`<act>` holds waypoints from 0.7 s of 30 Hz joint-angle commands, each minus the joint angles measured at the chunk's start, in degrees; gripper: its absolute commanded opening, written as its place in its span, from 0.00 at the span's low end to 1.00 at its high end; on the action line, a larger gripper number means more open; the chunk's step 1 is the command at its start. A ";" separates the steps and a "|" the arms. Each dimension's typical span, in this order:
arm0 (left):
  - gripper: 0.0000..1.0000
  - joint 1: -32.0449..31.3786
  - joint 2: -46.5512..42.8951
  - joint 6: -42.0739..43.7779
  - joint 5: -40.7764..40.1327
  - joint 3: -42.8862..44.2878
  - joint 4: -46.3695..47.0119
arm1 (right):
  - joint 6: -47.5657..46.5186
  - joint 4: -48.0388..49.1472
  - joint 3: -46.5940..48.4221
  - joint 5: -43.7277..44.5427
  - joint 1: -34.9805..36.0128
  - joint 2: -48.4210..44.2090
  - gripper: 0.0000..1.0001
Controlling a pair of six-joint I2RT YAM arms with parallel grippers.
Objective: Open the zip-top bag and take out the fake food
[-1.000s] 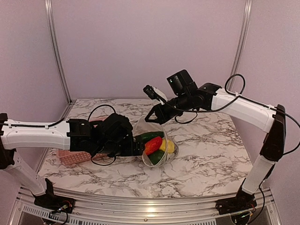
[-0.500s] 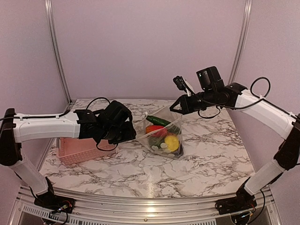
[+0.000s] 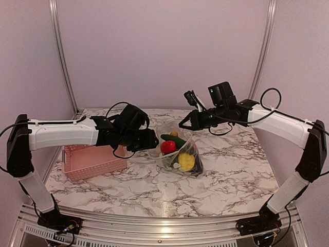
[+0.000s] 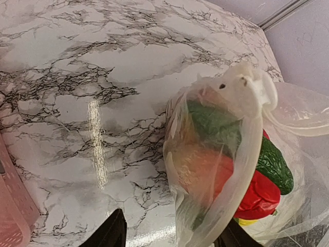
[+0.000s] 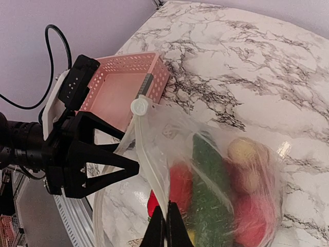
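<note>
**Zip-top bag pinched by the right gripper; left gripper spread at the bag's mouth.**

Right gripper (image 5: 165, 218): fingers pressed together on the upper lip of the zip-top bag (image 5: 169, 131), which hangs below and ahead of the tips. Its lower end is at the marble table (image 3: 231, 175), but contact is not confirmed. Left gripper (image 4: 172, 234): fingers spread, with the bag's pale lip strip running down between them. Contact with either finger cannot be determined. The white slider (image 4: 247, 85) sits ahead of this gripper, at the far end of the lip. The fake food (image 3: 186, 161) is all inside the bag, just ahead of the left gripper. A red piece (image 4: 257, 198), a green piece (image 4: 275, 164) and a yellow piece can be made out. The pink basket (image 3: 95, 159) lies beneath the left arm, behind its fingers.
</note>
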 commanded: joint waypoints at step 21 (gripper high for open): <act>0.82 -7.77 0.39 38.14 -7.76 1.91 14.87 | 2.04 0.97 -1.63 0.26 1.28 0.95 0.00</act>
